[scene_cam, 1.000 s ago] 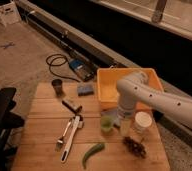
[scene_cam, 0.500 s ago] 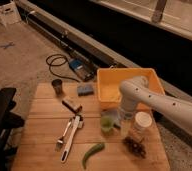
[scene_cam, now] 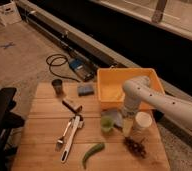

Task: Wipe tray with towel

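The yellow tray (scene_cam: 139, 80) sits at the back right of the wooden table (scene_cam: 44, 120). My white arm comes in from the right and bends down over the tray's front edge. My gripper (scene_cam: 123, 119) points down just in front of the tray, over a greyish towel (scene_cam: 114, 116) that lies between a green cup (scene_cam: 107, 125) and a white cup (scene_cam: 143, 121). Most of the gripper is in view. I cannot tell if it touches the towel.
A blue sponge (scene_cam: 85, 89) and a dark cup (scene_cam: 57, 86) stand left of the tray. A brown bar (scene_cam: 72, 105), a fork, a white-handled utensil, a green pepper (scene_cam: 92, 152) and dark grapes (scene_cam: 135, 146) lie on the table. A black chair (scene_cam: 1, 115) stands at the left.
The arm has shifted slightly to the right and down, in front of the tray. Nothing else on the table has moved.
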`<state>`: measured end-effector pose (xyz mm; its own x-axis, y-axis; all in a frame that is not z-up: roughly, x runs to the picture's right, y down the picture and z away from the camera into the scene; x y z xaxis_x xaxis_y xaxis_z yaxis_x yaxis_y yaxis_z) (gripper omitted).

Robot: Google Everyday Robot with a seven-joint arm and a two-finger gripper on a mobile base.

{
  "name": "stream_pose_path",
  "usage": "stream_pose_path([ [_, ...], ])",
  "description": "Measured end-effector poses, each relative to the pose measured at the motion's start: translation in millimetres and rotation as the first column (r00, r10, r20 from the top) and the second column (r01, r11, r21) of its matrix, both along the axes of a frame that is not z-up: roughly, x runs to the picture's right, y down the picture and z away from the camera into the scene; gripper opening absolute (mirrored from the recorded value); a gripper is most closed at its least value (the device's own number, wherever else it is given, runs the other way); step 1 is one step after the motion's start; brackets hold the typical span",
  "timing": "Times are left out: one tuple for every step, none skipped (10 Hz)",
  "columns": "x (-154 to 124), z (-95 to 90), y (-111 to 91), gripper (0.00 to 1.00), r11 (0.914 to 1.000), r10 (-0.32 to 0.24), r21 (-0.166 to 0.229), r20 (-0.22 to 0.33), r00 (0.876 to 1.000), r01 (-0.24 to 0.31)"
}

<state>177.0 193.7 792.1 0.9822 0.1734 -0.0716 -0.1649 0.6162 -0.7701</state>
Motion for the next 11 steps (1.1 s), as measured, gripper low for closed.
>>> stream_pose_path([
  [1.6, 5.4, 1.1, 0.80, 0.9999, 0.011, -0.002, -0.008, 1.000, -0.011],
  [1.1, 11.0, 1.9, 0.80, 0.9998, 0.022, 0.000, -0.008, 1.000, -0.022],
  [-1.1, 18.0, 3.7, 0.80, 0.9992, 0.040, -0.003, -0.007, 0.999, -0.040],
  [-4.7, 26.7, 7.6, 0.80, 0.9980, 0.063, -0.008, 0.000, 0.998, -0.063],
  [-10.1, 32.3, 12.7, 0.78, 0.9966, 0.081, -0.015, 0.009, 0.997, -0.081],
  [-17.4, 33.4, 14.2, 0.70, 0.9956, 0.093, -0.013, 0.018, 0.996, -0.092],
  [-23.9, 31.8, 16.7, 0.60, 0.9959, 0.090, -0.014, 0.027, 0.996, -0.089],
  [-30.8, 29.8, 18.1, 0.49, 0.9970, 0.078, -0.009, 0.035, 0.996, -0.077],
  [-35.8, 26.9, 16.5, 0.40, 0.9977, 0.067, 0.002, 0.040, 0.997, -0.067],
  [-36.0, 20.1, 12.3, 0.28, 0.9979, 0.060, 0.023, 0.039, 0.997, -0.061],
  [-33.7, 14.9, 8.9, 0.18, 0.9976, 0.056, 0.038, 0.034, 0.998, -0.057],
])
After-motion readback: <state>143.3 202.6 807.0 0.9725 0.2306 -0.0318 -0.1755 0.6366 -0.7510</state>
